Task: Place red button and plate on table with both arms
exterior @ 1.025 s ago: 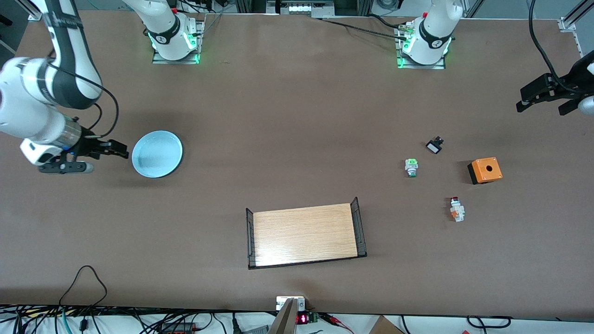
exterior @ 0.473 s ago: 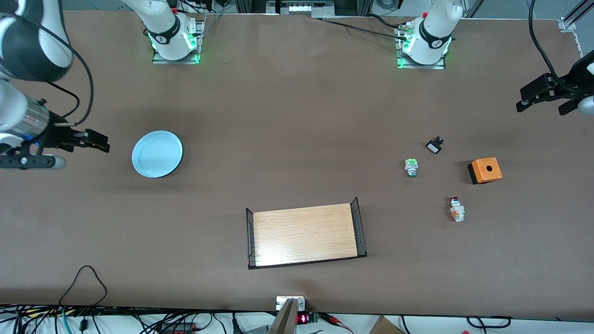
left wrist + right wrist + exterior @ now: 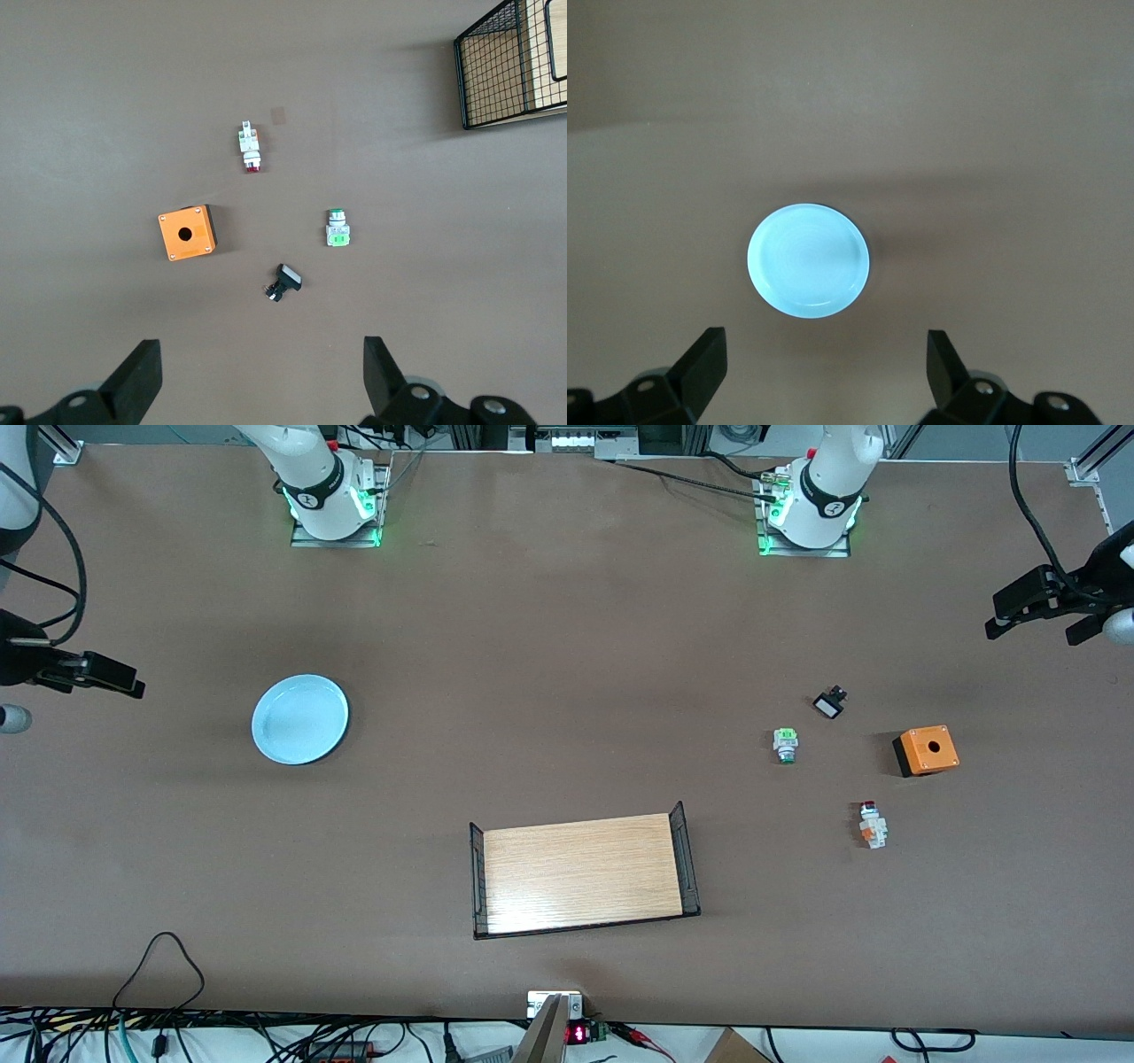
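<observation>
The right gripper (image 3: 84, 677) hangs over the tabletop's (image 3: 567, 646) edge at the right arm's end, fingers (image 3: 700, 367) spread wide and empty. The plate (image 3: 300, 718) lies flat on the tabletop near that end. A wooden tray (image 3: 580, 873) sits by the middle of the edge nearest the front camera. The red button (image 3: 873, 824) lies toward the left arm's end, nearer the front camera than the green switch (image 3: 785, 744) and orange box (image 3: 926, 750). The left gripper (image 3: 1041, 611) waits over that end's edge, fingers (image 3: 137, 381) open, holding nothing.

Plate (image 3: 300, 718) stands unobstructed; switches lie clear of red button (image 3: 873, 824).
</observation>
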`<act>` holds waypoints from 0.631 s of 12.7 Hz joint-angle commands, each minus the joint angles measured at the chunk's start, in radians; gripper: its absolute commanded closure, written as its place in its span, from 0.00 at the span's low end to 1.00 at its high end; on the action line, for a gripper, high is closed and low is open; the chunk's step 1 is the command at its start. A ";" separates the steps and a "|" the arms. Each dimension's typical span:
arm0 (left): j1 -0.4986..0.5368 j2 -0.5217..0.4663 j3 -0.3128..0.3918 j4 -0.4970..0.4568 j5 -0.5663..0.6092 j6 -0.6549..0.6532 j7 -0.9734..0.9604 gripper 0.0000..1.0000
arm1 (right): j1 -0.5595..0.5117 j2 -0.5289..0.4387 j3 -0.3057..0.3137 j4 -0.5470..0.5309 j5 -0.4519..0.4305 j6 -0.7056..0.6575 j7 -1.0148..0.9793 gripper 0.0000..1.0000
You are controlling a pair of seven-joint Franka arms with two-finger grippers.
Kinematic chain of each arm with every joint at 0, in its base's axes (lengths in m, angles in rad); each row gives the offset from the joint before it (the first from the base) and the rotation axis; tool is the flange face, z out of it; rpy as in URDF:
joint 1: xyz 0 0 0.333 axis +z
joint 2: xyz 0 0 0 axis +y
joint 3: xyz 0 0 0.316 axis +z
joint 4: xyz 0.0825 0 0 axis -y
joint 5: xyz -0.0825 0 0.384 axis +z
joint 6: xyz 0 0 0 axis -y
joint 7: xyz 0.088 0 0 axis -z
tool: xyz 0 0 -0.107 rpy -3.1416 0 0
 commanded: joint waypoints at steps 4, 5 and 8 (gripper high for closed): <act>0.005 -0.018 -0.010 -0.019 0.026 0.009 0.008 0.00 | 0.002 -0.102 0.011 -0.117 -0.014 0.063 -0.013 0.00; 0.005 -0.018 -0.010 -0.019 0.027 0.009 0.008 0.00 | 0.002 -0.105 0.011 -0.117 -0.014 0.051 -0.007 0.00; 0.005 -0.018 -0.010 -0.019 0.027 0.009 0.008 0.00 | 0.002 -0.109 0.015 -0.111 -0.014 0.036 0.026 0.00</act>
